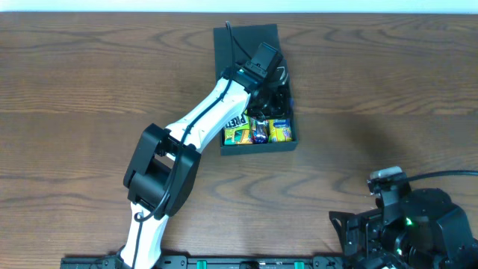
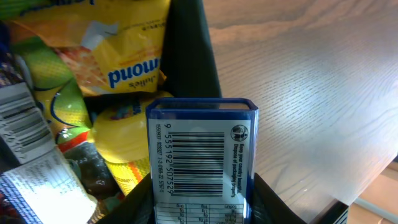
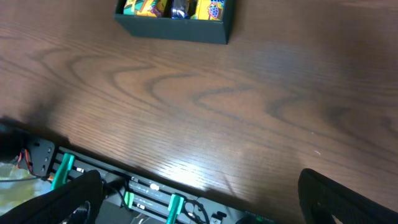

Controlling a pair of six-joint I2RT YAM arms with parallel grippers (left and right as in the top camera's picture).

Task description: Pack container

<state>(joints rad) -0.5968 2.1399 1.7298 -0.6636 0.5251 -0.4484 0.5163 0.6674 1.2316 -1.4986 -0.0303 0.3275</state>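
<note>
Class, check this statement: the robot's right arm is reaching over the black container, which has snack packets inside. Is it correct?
Wrong arm. It is the left arm that is reaching over the black container, as the overhead view shows; the right arm sits parked well apart from it. The container does have snack packets inside.

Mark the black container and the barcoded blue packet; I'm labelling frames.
container [image 1: 254, 39], overhead view, on its flap lid.
blue packet [image 2: 202, 165], left wrist view, on its barcode panel.
</note>
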